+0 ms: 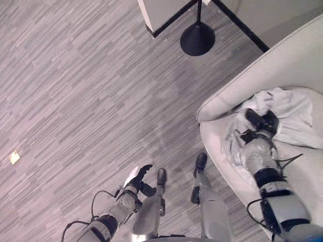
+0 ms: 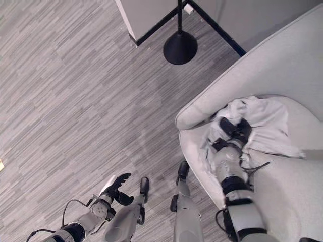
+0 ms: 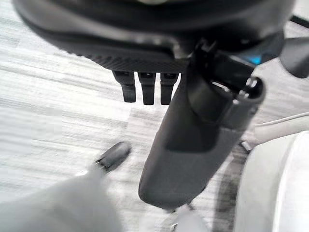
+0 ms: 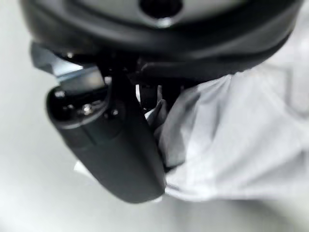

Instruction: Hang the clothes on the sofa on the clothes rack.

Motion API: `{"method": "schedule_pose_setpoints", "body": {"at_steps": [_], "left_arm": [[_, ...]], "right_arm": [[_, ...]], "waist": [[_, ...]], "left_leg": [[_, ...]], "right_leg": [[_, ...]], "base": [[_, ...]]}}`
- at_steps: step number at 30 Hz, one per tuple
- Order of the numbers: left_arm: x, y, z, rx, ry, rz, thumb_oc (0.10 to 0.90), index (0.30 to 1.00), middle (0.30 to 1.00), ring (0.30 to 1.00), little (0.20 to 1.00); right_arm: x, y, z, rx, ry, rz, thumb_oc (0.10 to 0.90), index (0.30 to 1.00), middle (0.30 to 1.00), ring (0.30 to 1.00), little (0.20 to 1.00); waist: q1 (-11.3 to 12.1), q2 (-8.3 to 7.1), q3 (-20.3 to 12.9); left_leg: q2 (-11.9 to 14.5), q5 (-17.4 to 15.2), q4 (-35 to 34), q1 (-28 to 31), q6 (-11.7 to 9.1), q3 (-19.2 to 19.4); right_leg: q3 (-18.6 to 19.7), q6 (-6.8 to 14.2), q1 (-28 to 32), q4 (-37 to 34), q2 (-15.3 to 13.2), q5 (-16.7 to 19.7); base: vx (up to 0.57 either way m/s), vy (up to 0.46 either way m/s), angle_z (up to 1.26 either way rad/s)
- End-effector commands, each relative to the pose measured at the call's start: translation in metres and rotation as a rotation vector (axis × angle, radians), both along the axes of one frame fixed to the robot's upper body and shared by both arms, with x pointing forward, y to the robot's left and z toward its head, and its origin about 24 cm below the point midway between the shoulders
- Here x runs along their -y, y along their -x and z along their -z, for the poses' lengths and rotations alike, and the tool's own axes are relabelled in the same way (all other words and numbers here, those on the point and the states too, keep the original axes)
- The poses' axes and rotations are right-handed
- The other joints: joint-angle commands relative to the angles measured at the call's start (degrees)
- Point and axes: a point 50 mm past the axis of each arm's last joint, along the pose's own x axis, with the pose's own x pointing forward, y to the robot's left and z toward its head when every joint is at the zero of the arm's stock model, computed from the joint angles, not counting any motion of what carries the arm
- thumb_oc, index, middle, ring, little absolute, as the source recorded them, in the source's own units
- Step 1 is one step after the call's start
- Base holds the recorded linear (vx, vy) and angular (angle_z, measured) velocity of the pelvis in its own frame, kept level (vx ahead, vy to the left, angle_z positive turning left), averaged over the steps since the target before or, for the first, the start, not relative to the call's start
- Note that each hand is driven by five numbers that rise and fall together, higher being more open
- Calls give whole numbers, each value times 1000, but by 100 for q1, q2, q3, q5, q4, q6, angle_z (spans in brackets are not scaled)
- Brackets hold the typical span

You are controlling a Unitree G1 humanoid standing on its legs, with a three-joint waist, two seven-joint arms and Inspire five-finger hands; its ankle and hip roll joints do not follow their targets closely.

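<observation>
A: Room to move?
B: Plenty on the left: bare striped grey floor [image 1: 75, 75] from the sofa's curved outer rim out to the picture edge. Tighter at the top, where a white wall corner with dark skirting [image 1: 166, 22] stands just beside the clothes rack's round black base [image 1: 197, 39].

A: And the sofa?
B: One pale sofa [image 2: 282, 60] along the right side, rounded armrest edge nearest the rack base, seat open toward the lower right.

A: Clothes, counted?
B: One crumpled white garment [image 2: 267, 121], heaped on the seat near the armrest, part trailing toward the seat's front edge. Not on the rack.

A: Right robot hand [image 1: 261, 123]?
B: On the garment, dark fingers dug into the folds; in the right wrist view, cloth [image 4: 227, 140] bunched between thumb [image 4: 113, 150] and fingers. Clenched on the garment.

A: Left robot hand [image 1: 139, 176]?
B: Low over the floor at lower left, fingers straight and relaxed, holding nothing.

A: Anything else?
B: One small pale scrap [image 1: 14, 157] on the floor at far left.
</observation>
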Motion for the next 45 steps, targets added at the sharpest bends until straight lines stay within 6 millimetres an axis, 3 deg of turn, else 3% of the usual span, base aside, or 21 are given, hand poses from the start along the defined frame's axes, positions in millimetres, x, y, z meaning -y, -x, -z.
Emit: {"method": "schedule_pose_setpoints", "body": {"at_steps": [1,2,3,6,8,12,20,26,27,28,30,31,32,33,37,39,45], "left_arm": [[-15,14,7,-7,-80,43,800,900,900,900,900],[-15,15,7,-7,-81,44,800,900,900,900,900],[-17,17,6,-2,-71,46,800,900,900,900,900],[-21,21,4,6,-56,54,800,900,900,900,900],[-25,23,2,14,-43,54,800,900,900,900,900],[-33,21,-9,46,80,-51,800,900,900,900,900],[-44,13,-33,136,260,-171,800,900,900,900,900],[-48,-7,-86,359,440,-211,800,900,900,900,900],[-49,-14,-103,443,453,-204,800,900,900,900,900],[-50,-14,-104,445,451,-206,800,900,900,900,900],[-50,-21,-124,550,427,-174,800,900,900,900,900],[-49,-28,-141,635,427,-160,800,900,900,900,900],[-49,-28,-142,637,426,-161,800,900,900,900,900],[-45,-34,-163,739,432,-132,800,900,900,900,900],[-37,-41,-186,874,389,-91,800,900,900,900,900],[-29,-46,-198,914,457,-79,800,900,900,900,900],[-5,-63,-211,914,522,9,800,900,900,900,900]], "right_arm": [[6,7,-58,343,136,21,400,300,300,300,300],[6,8,-57,342,136,23,400,300,300,300,300],[5,18,-75,441,191,21,400,300,300,300,300],[2,37,-99,553,321,12,400,300,300,300,300],[1,47,-106,584,373,3,400,300,300,300,300],[-8,63,-132,697,465,-10,400,300,300,300,300],[-22,69,-173,846,549,-17,400,300,300,300,300],[-31,66,-205,922,611,-6,400,300,300,300,300],[-34,64,-217,956,615,1,400,300,300,300,300],[-35,63,-218,958,614,0,400,300,300,300,300],[-37,65,-233,1005,630,21,400,300,300,300,300],[-42,64,-244,1040,633,31,400,300,300,300,300],[-42,64,-245,1042,633,31,400,300,300,300,300],[-45,62,-253,1056,624,44,400,300,300,300,300],[-50,62,-264,1101,585,49,400,300,300,300,300],[-52,61,-277,1136,543,44,400,300,300,300,300],[-67,56,-315,1221,458,-30,400,300,300,300,300]], "waist": [[158,-317,-630],[150,-323,-634],[145,-357,-754],[135,-439,-965],[154,-491,-1113],[223,-609,-1465],[312,-785,-1856],[449,-990,-2176],[486,-1053,-2245],[471,-1054,-2229],[522,-1132,-2288],[555,-1203,-2340],[549,-1202,-2330],[588,-1272,-2371],[618,-1423,-2435],[630,-1521,-2487],[586,-1709,-2547]], "left_leg": [[517,756,-373,-229,-451,-69],[498,793,-373,-252,-441,-84],[533,702,-373,-92,-443,-40],[552,637,-373,121,-427,-16],[544,649,-373,208,-418,-17],[570,565,-373,479,-413,4],[618,469,-373,745,-386,50],[622,373,-373,951,-345,44],[624,348,-373,982,-342,23],[623,347,-373,989,-342,21],[623,324,-373,1012,-340,-6],[611,320,-373,1018,-332,-34],[609,321,-373,1018,-331,-32],[603,309,-373,1040,-322,-59],[608,266,-373,1100,-312,-66],[620,246,-373,1142,-311,-57],[650,230,-373,1190,-323,-14]], "right_leg": [[410,708,797,37,-277,-774],[397,712,783,37,-294,-744],[422,716,926,37,-262,-807],[440,717,1137,37,-240,-869],[445,716,1241,37,-236,-866],[448,696,1518,37,-175,-927],[456,709,1789,37,-144,-972],[337,688,2086,37,-143,-998],[301,678,2155,37,-145,-1007],[299,678,2163,37,-147,-1010],[289,673,2207,37,-131,-1012],[284,670,2212,37,-132,-1005],[286,670,2212,37,-134,-1006],[280,668,2246,37,-138,-1001],[282,675,2309,37,-131,-995],[298,678,2333,37,-126,-987],[343,686,2339,37,-107,-959]], "base": [[42,7,9],[105,10,3],[96,16,3],[94,14,-1],[62,22,-5],[51,28,0],[5,30,0],[-5,30,0],[-4,23,5],[17,3,7],[-22,7,13],[-44,19,10],[-21,13,6],[0,0,0],[0,0,0],[0,0,0],[1,-1,-1]]}}
